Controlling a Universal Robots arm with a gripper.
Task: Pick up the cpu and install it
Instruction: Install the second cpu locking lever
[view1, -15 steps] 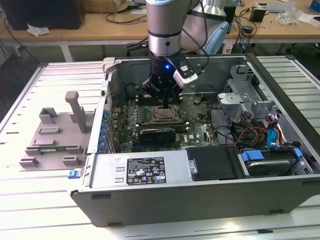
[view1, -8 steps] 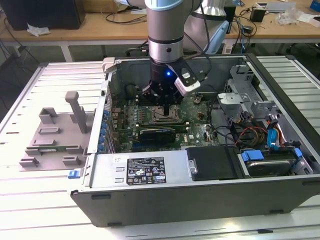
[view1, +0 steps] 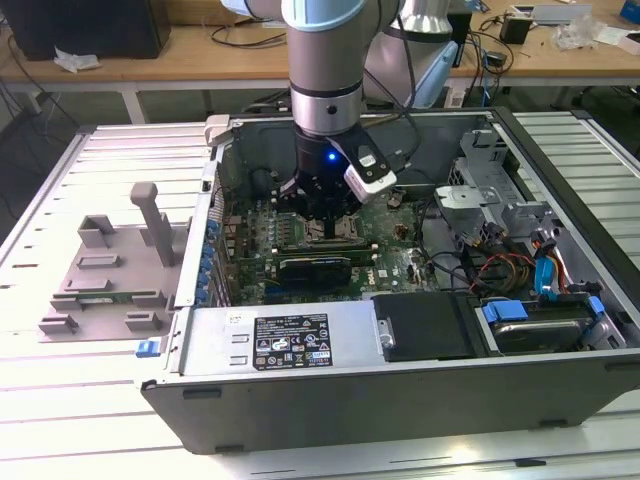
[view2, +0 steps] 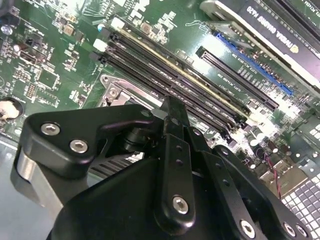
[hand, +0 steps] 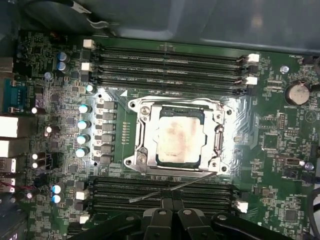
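Starting at the exterior view's left: grey tray (view1: 105, 275) with upright posts, lying on the slatted white tabletop (view1: 60, 400), just beside the open computer case (view1: 400, 390). Further right, inside the case, green motherboard (view1: 260, 235) with a black graphics card (view1: 315, 268) across it, then a tangle of cables (view1: 500, 265) and a blue-tabbed drive bay (view1: 540, 320) at the far right. Along the near edge, labelled power supply (view1: 290, 340).

In the first wrist view: capacitors (hand: 83, 123) left of the socket, black memory slots (hand: 170, 65) on both sides of it, coin battery (hand: 298, 92) at the right. Seated in the metal socket frame (hand: 140, 150), the cpu (hand: 177, 137), silvery top stained, with a thin lever (hand: 170, 189) lying across the neighbouring slots.

Reaching straight down into the case from above, arm (view1: 322, 60) vertical, blue light lit on the wrist. Gripper (view1: 330, 230) low over the socket region, apart from the cpu in the first wrist view. Fingers (view2: 172, 120) pressed together, nothing held.
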